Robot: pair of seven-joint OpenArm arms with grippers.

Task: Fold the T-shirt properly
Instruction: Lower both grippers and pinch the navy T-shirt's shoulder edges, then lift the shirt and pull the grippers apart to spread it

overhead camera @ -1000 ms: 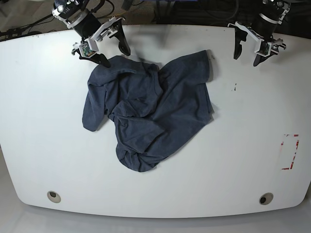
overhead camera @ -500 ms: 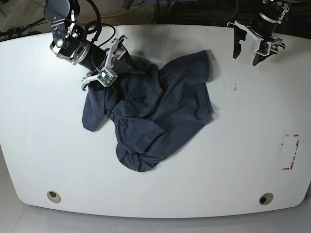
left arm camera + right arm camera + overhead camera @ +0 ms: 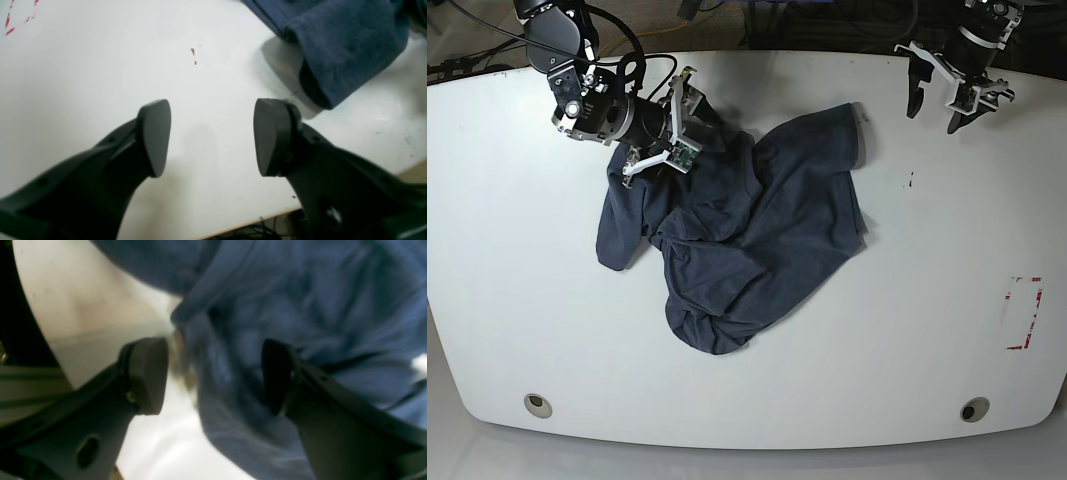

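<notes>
The dark blue T-shirt (image 3: 747, 230) lies crumpled in a heap on the white table (image 3: 517, 260), left of centre. My right gripper (image 3: 692, 135) hovers above the heap's upper left edge. In the right wrist view this gripper (image 3: 213, 376) is open, and a fold of the T-shirt (image 3: 233, 373) shows between its two fingers. My left gripper (image 3: 932, 120) hovers open at the far right, apart from the cloth. Through the left wrist camera, that gripper (image 3: 213, 136) has only bare table between its fingers, and a T-shirt sleeve (image 3: 347, 43) lies ahead to the right.
A red dashed rectangle (image 3: 1024, 313) is marked near the table's right edge. Two round holes (image 3: 538, 404) (image 3: 974, 409) sit near the front edge. A small dark speck (image 3: 912, 180) marks the table right of the shirt. Cables lie behind the far edge.
My right arm has swung down and rightward from above the far edge, turning so its open fingers now hover above the shirt's upper left edge. The left arm has barely moved.
</notes>
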